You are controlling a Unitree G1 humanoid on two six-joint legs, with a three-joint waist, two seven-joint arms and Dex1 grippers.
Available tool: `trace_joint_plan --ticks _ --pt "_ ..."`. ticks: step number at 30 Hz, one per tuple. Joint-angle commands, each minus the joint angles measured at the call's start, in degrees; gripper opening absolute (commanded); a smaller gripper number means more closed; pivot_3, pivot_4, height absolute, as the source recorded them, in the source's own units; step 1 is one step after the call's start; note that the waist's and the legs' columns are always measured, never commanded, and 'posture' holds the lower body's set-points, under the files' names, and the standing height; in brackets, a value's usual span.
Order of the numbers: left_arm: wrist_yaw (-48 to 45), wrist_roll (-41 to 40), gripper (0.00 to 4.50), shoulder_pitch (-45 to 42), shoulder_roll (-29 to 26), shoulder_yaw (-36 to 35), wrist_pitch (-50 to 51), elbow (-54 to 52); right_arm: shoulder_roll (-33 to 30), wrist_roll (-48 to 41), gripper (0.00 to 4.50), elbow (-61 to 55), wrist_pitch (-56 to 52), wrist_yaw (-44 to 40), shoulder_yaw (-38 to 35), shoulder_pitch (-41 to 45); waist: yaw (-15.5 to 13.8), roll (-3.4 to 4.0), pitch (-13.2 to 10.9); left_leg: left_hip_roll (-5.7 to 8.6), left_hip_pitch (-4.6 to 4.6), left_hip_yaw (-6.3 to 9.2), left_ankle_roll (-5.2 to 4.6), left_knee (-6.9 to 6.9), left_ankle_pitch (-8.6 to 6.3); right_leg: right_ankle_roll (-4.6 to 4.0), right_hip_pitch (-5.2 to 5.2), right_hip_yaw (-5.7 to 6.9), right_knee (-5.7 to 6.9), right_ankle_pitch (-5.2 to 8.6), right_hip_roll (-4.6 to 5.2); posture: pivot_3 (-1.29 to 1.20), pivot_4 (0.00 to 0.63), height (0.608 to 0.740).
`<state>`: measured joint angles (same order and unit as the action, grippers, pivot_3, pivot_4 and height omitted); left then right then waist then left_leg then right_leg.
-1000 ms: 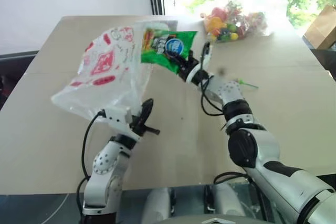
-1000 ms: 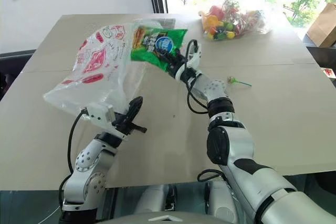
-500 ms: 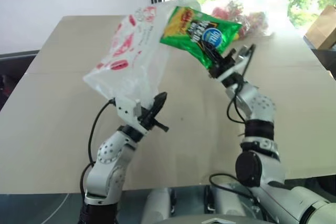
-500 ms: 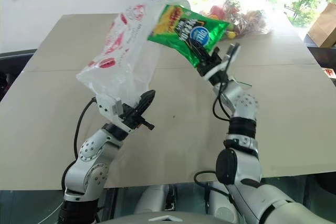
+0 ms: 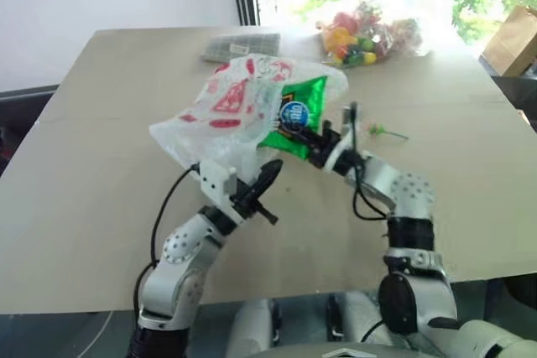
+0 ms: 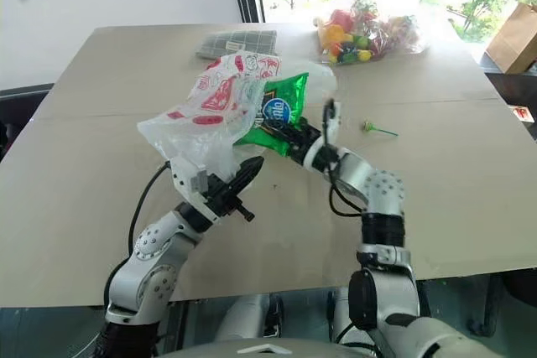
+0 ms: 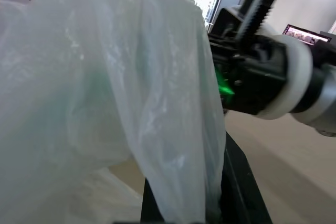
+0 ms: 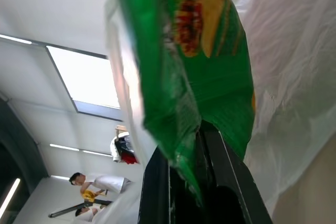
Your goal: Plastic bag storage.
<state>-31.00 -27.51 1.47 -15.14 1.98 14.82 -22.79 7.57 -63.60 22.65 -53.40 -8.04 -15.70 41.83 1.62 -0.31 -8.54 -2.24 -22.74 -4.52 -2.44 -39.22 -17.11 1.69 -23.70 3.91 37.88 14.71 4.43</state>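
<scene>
The plastic bag point(image 5: 239, 106), thin, white and crinkly with red printing, hangs above the table from my left gripper point(image 5: 270, 175), which is shut on its lower edge. A shiny green snack packet point(image 5: 299, 113) is pinched in my right gripper point(image 5: 309, 138), just right of the bag. The packet's far end sits under the bag's upper fold, partly covered by the film. In the left wrist view the bag point(image 7: 105, 103) drapes over the fingers, with the right gripper point(image 7: 252, 77) close behind it. The right wrist view shows the packet point(image 8: 210, 66) clamped between the black fingers point(image 8: 226, 171).
A clear bag of colourful small items point(image 5: 369, 35) lies at the table's far right. A flat grey pack point(image 5: 243, 42) lies at the far middle. A small green stick point(image 5: 388, 132) lies right of my right hand. A brown paper bag point(image 5: 512, 39) stands beyond the table's right edge.
My right gripper has come down and back with the green packet, bringing it against and under the bag's top fold. The left gripper has shifted right with the bag, which hangs lower.
</scene>
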Motion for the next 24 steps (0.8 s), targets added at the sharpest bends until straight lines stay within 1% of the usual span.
trace_joint_plan --ticks 1,4,5,6,7,9,10,11,12,14,15,16,19,20,22,24 --pt "-1.06 -0.56 0.0 -1.06 0.4 0.55 -0.72 -0.23 7.03 4.99 0.04 15.67 8.69 -4.69 0.68 11.13 0.06 0.0 0.0 0.0 -0.01 -0.01 0.0 0.0 0.0 0.0 0.0 0.0 -0.02 0.0 0.0 0.0 0.15 0.74" --pt "-1.26 -0.09 0.0 -1.5 0.4 0.65 -1.05 0.28 7.85 13.22 0.04 28.53 19.62 -5.71 2.53 17.12 0.43 0.0 -0.01 -0.01 -0.03 -0.07 -0.01 0.01 0.0 0.0 -0.07 -0.03 -0.01 0.0 -0.01 0.0 0.15 0.74" --pt "-1.26 0.41 0.0 -1.51 0.29 0.77 -1.24 0.5 8.08 15.73 0.28 30.87 23.52 -7.26 3.36 18.28 0.5 0.0 -0.01 -0.03 -0.01 -0.07 0.0 0.02 0.0 0.0 -0.07 -0.03 0.0 0.0 -0.02 0.0 0.15 0.74" --pt "-1.32 0.75 0.0 -1.4 0.23 0.87 -1.47 0.65 8.34 17.2 0.62 32.2 25.85 -8.6 3.75 19.26 0.45 0.0 -0.01 -0.04 -0.02 -0.06 0.01 0.05 0.0 0.0 -0.07 -0.01 -0.02 0.0 -0.03 0.0 0.15 0.74" --pt "-1.31 0.94 0.0 -1.22 0.25 0.83 -1.67 0.74 8.64 17.45 0.9 32.12 26.43 -10.06 3.76 19.93 0.35 0.0 -0.01 -0.06 -0.03 -0.03 0.01 0.06 0.0 0.0 -0.06 0.01 -0.04 0.0 -0.02 0.0 0.15 0.74" --pt "-0.96 1.0 0.0 -0.72 0.5 0.38 -2.01 0.83 8.93 17.42 1.86 29.29 25.96 -13.31 4.26 20.12 0.35 0.01 -0.02 -0.05 -0.13 -0.04 0.01 0.06 0.0 0.0 -0.07 0.01 -0.06 0.0 0.04 0.0 0.15 0.74" --pt "-0.72 1.04 0.0 -0.49 0.59 0.09 -2.12 0.87 8.59 18.74 2.25 27.13 26.1 -14.53 5.77 19.57 0.39 0.01 -0.02 -0.05 -0.14 -0.06 0.0 0.06 0.0 0.01 -0.08 0.01 -0.04 0.0 0.05 0.0 0.15 0.74" --pt "-0.57 1.17 0.0 -0.33 0.6 -0.06 -2.25 0.89 8.0 20.69 2.7 25.45 26.49 -15.43 7.64 18.84 0.43 0.01 -0.02 -0.05 -0.13 -0.07 0.0 0.05 0.0 0.01 -0.07 0.01 -0.05 0.0 0.08 0.0 0.15 0.74" --pt "-0.38 1.51 0.0 -0.29 0.59 -0.17 -2.46 0.98 6.67 24.12 3.27 23.46 27.3 -16.44 10.86 17.36 0.46 0.01 -0.02 -0.05 -0.13 -0.07 0.0 0.05 0.0 0.01 -0.08 0.01 -0.07 0.0 0.09 0.0 0.15 0.74" --pt "0.24 1.96 0.0 -0.52 0.72 -0.51 -2.79 1.11 3.47 30.6 4.2 19.96 29.4 -17.2 16.18 13.66 0.6 0.01 -0.01 -0.07 -0.1 -0.04 0.01 0.05 0.0 0.01 -0.08 -0.01 -0.05 0.0 0.08 0.0 0.15 0.74" --pt "0.9 1.67 0.0 -0.8 1.06 -0.97 -2.74 0.93 1.21 33.03 4.47 17.77 29.69 -17.36 17.84 11.2 0.58 0.01 -0.01 -0.09 -0.07 0.0 0.01 0.06 0.0 0.01 -0.07 -0.02 -0.03 0.0 0.07 0.0 0.15 0.74" --pt "1.41 1.45 0.0 -0.88 1.34 -1.19 -2.67 0.61 -0.22 34.33 4.47 16.03 29.59 -17.39 18.62 9.46 0.4 0.0 0.03 -0.1 -0.06 0.0 0.02 0.05 0.0 0.0 -0.07 -0.02 -0.02 0.0 0.06 0.0 0.15 0.74" --pt "4.76 -2.04 0.0 -2.17 3.4 -4.57 -1.49 -0.88 -9.7 35.83 4.47 2.69 26.06 -21.52 19.3 0.1 -1.0 -0.04 0.04 -0.05 -0.14 0.13 0.02 0.03 0.0 0.0 0.01 0.03 -0.1 0.0 0.15 0.0 0.15 0.74" --pt "6.42 -4.04 0.0 -2.76 4.33 -6.48 -0.94 -1.44 -14.5 38.06 4.47 -2.46 27.46 -23.83 20.22 -3.31 -1.34 0.02 0.0 0.01 -0.19 0.17 0.0 -0.02 -0.01 0.01 0.02 0.07 -0.13 0.0 0.23 0.0 0.15 0.74" --pt "8.89 -7.0 0.0 -3.48 5.72 -9.1 -0.13 -2.1 -20.85 41.77 4.47 -8.52 30.88 -26.73 21.67 -7.3 -2.16 0.02 0.0 0.14 -0.23 0.21 -0.09 -0.13 -0.03 0.04 0.05 0.12 -0.12 -0.01 0.42 0.0 0.15 0.74" --pt "10.96 -9.48 0.0 -4.01 6.84 -11.37 0.54 -2.35 -26.96 45.14 4.47 -12.42 34.9 -28.75 21.77 -9.86 -2.24 0.01 0.0 0.16 -0.21 0.21 -0.15 -0.21 -0.06 0.11 0.14 0.18 -0.18 -0.06 0.44 0.0 0.15 0.74"
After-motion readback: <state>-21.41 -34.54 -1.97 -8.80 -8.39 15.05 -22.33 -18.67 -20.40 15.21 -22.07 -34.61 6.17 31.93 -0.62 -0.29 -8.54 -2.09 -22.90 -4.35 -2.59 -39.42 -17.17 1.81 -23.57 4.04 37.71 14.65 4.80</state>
